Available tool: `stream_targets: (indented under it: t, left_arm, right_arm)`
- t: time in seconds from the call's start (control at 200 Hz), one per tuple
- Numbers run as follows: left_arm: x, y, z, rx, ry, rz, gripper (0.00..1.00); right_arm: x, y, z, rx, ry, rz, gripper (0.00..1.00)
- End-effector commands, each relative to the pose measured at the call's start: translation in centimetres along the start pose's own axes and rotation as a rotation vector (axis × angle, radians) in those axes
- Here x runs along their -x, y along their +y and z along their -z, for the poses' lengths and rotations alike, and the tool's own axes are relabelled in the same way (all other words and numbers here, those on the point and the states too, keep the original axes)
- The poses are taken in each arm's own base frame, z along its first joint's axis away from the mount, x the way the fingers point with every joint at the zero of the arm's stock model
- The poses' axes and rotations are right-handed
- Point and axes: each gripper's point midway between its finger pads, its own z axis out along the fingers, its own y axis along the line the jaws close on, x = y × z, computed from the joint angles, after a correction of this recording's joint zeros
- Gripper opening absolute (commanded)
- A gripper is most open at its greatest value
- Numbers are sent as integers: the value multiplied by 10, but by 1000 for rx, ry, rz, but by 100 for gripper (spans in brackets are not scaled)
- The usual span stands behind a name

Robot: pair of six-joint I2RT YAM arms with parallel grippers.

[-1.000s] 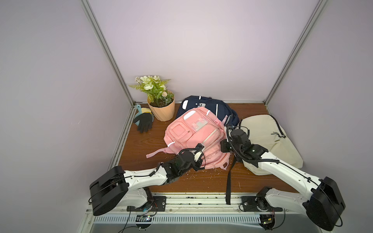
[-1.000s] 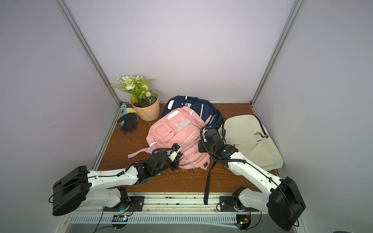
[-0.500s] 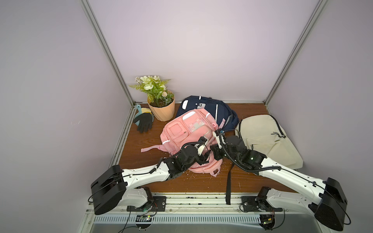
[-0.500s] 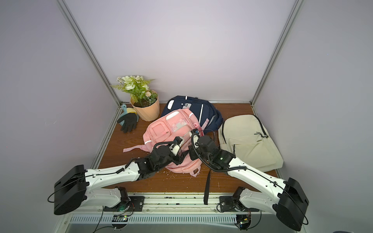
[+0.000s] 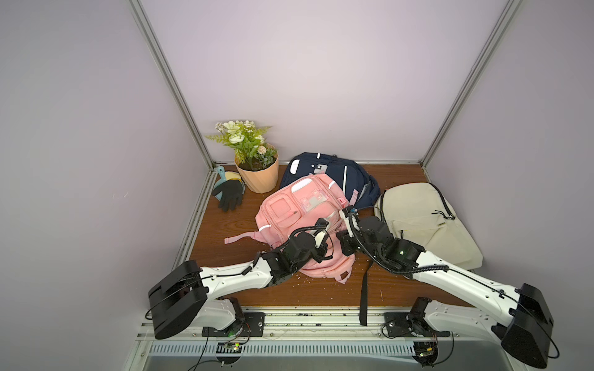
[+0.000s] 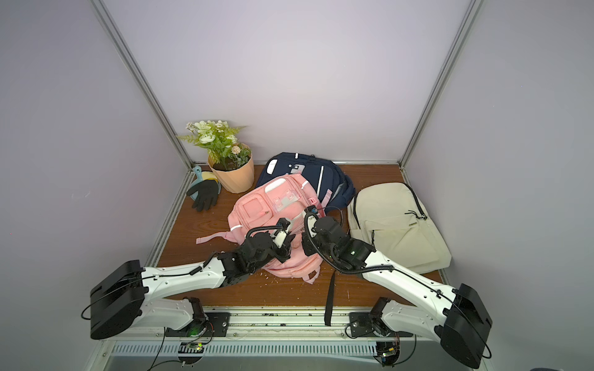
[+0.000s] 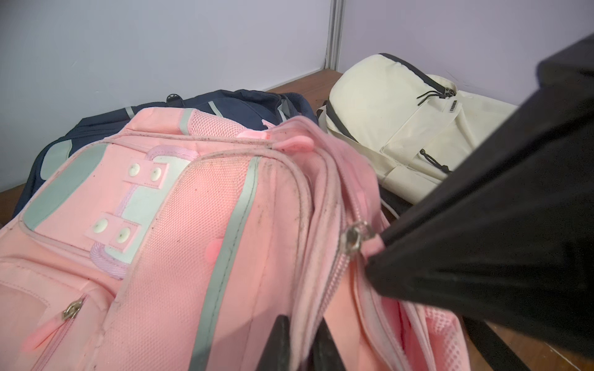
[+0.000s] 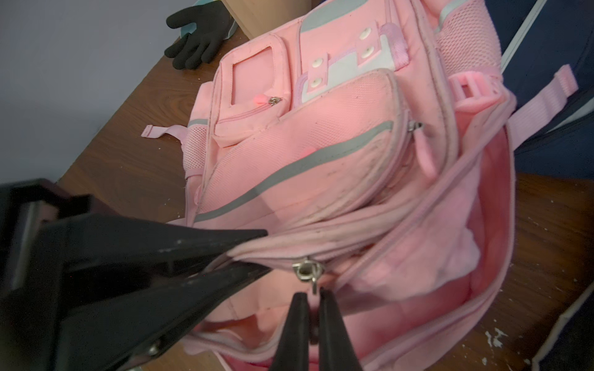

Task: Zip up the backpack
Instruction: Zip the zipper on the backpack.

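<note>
The pink backpack [image 5: 295, 208] [image 6: 266, 208] lies mid-table with its main compartment gaping open [image 8: 482, 225]. My left gripper [image 7: 302, 324] [image 5: 323, 239] is shut on the fabric edge beside the zipper track at the bag's near end. Just to its right, my right gripper [image 8: 310, 295] [image 5: 343, 245] is shut on the pink zipper pull hanging from the metal slider [image 8: 307, 269] [image 7: 353, 236]. The two grippers sit close together, tips nearly meeting. In the top views the arms hide the slider.
A navy backpack [image 5: 334, 170] lies behind the pink one and a cream backpack [image 5: 421, 218] to its right. A flower pot [image 5: 257, 173] and a black glove [image 5: 229, 196] stand at the back left. A black strap [image 5: 363, 289] hangs over the front edge.
The left gripper opened, then shut again on the fabric edge farther along. The right gripper moved left with the zipper pull, and the backpack shifted left and turned slightly.
</note>
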Motion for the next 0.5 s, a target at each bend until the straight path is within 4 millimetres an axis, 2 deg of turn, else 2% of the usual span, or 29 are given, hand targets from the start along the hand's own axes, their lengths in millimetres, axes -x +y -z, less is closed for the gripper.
stream_targets:
  t: [0.0,0.095,0.185,0.35,0.49]
  left_arm:
    - [-33,21,13,90,73,22,10]
    - [-39,22,23,72,61,33,9]
    - [-42,24,29,70,54,37,9]
    - [-40,19,35,34,36,28,12]
    - [-38,18,31,39,44,15,14]
  right_arm:
    - [57,-42,12,-138,-155,-128,0]
    - [67,-65,7,-194,-159,-153,0]
    - [77,-74,1,-225,-160,-144,0]
    - [85,-72,-13,-225,-146,-120,0]
    - [83,-52,-9,-112,-150,-93,0]
